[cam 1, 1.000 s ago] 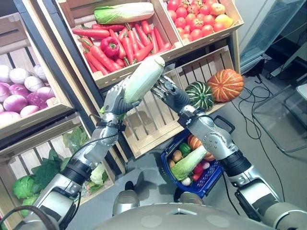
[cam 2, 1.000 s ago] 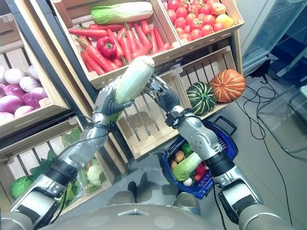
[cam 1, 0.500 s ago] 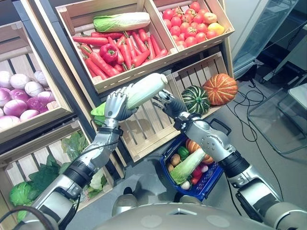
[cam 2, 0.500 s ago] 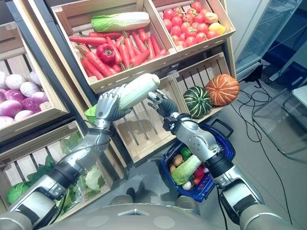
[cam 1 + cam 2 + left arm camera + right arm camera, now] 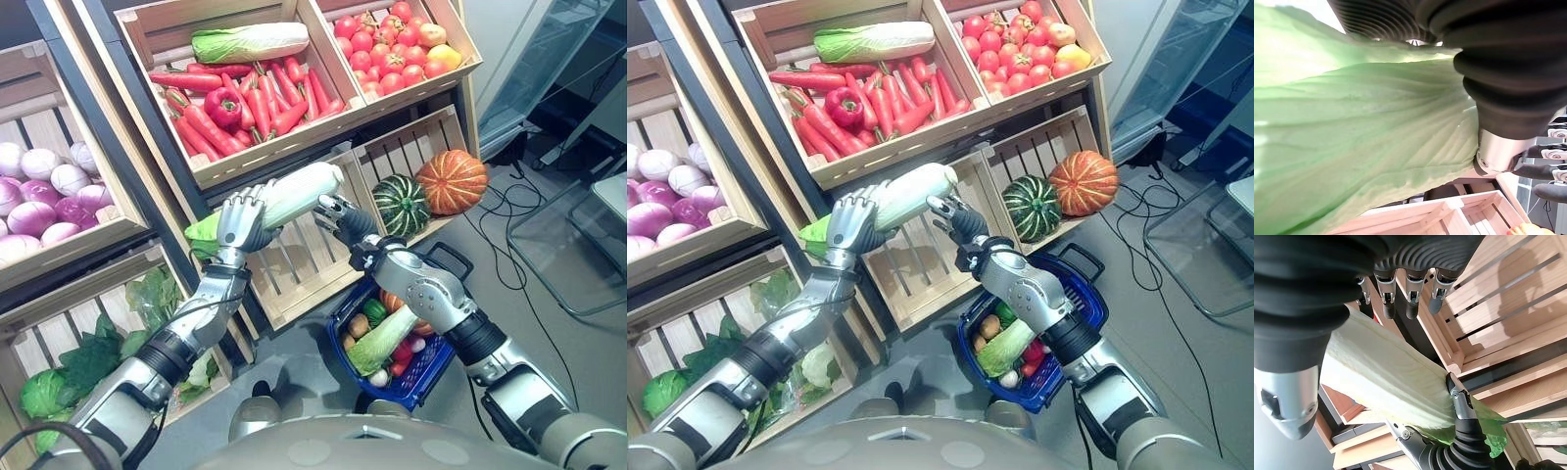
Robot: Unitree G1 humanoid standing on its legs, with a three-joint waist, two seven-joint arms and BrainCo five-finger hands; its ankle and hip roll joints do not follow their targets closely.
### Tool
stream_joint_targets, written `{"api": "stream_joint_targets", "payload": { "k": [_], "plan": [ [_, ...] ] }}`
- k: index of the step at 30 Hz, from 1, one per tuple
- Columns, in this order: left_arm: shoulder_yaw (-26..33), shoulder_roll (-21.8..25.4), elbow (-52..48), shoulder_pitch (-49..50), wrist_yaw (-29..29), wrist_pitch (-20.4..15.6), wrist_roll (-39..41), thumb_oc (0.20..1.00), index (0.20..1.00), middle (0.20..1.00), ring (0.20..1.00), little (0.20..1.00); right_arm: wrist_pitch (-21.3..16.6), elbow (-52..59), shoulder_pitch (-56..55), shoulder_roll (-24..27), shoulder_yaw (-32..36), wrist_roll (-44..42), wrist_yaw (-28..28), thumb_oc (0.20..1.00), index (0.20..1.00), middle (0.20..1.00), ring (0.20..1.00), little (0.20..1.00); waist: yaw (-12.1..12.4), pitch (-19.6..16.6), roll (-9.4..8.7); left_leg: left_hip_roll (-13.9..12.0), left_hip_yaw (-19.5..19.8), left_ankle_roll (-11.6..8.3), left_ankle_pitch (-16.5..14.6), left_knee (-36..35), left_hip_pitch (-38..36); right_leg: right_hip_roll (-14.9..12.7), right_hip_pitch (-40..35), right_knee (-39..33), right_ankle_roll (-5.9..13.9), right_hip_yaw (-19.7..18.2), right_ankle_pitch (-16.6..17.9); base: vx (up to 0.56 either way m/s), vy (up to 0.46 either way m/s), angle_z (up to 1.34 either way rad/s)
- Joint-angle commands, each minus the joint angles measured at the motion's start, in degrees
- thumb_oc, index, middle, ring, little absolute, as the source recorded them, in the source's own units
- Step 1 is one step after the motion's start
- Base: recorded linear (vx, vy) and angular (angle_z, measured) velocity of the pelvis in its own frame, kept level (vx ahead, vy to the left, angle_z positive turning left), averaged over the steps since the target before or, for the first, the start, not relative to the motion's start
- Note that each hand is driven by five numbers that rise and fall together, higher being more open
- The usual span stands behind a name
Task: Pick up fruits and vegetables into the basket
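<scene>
My left hand (image 5: pixel 241 217) is curled around a long napa cabbage (image 5: pixel 294 193), holding it in the air in front of the wooden crates, pale end towards my right hand (image 5: pixel 333 213), leafy green end behind my wrist. My right hand sits just beside that pale end with fingers straight and relaxed, grasping nothing. Below my right arm the blue basket (image 5: pixel 438 369) stands on the floor, already holding another cabbage (image 5: pixel 380 339) among smaller produce. Behind the held cabbage, a slatted crate (image 5: pixel 294 257); beside it 2 pumpkins, 1 green (image 5: pixel 401 204), 1 orange (image 5: pixel 452 181). Above are carrots (image 5: pixel 257 102), a red pepper (image 5: pixel 223 106), tomatoes (image 5: pixel 384 54), and onions (image 5: pixel 44 191) further left
</scene>
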State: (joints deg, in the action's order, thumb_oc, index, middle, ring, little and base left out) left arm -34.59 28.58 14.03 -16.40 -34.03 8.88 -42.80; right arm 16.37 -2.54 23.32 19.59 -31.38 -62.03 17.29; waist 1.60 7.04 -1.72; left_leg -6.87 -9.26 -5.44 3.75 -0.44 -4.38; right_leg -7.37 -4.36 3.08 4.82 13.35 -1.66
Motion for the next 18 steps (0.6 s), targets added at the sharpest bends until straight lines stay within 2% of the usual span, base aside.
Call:
{"api": "stream_joint_targets", "payload": {
  "k": [1, 8, 12, 18],
  "plan": [
    [-10.74, -3.57, -0.76, -9.01, 2.07, -3.04, -6.15, 0.2, 0.2, 0.2, 0.2, 0.2, -0.96, 8.44, 12.14, -10.64, -7.94, -7.23, -5.89, 1.0, 1.0, 1.0, 1.0, 1.0, 0.0, 1.99, -2.73, 0.73, -3.57, 1.54, -8.66, 2.26, -3.11, -3.72, -1.59, -1.52, 4.46, 0.36, 0.5, 0.0, 0.0, 0.0],
    [-11.9, -4.68, -0.88, -9.42, 2.63, -2.74, -6.01, 0.2, 0.2, 0.2, 0.2, 0.2, -4.7, 8.24, 11.39, -13.03, -7.86, -16.65, -3.54, 1.0, 1.0, 1.0, 1.0, 1.0, -0.01, 1.7, -2.65, 0.59, -3.64, 1.48, -8.52, 1.97, -3.27, -3.85, -1.73, -1.69, 4.51, 0.53, 0.61, 0.0, 0.0, 0.0],
    [-12.68, -5.65, -0.04, -9.67, 3.02, -2.68, -5.53, 0.2, 0.2, 0.2, 0.2, 0.2, -7.15, 7.2, 10.58, -15.47, -7.97, -22.77, -5.05, 1.0, 1.0, 1.0, 1.0, 1.0, 0.02, 1.34, -2.47, 0.56, -3.75, 1.46, -8.29, 1.67, -3.33, -3.89, -1.8, -1.95, 4.52, 0.76, 0.76, 0.0, 0.0, 0.0],
    [-13.66, -6.5, 0.56, -10.05, 3.73, -2.7, -4.22, 0.2, 0.2, 0.2, 0.2, 0.2, -9.48, 6.58, 10.01, -17.47, -8.55, -23.37, -5.73, 1.0, 1.0, 1.0, 1.0, 1.0, 0.06, 1.01, -2.2, 0.64, -3.59, 1.5, -8.11, 1.36, -3.24, -3.99, -1.67, -2.14, 4.49, 1.02, 0.88, 0.0, 0.0, 0.0]
  ]
}}
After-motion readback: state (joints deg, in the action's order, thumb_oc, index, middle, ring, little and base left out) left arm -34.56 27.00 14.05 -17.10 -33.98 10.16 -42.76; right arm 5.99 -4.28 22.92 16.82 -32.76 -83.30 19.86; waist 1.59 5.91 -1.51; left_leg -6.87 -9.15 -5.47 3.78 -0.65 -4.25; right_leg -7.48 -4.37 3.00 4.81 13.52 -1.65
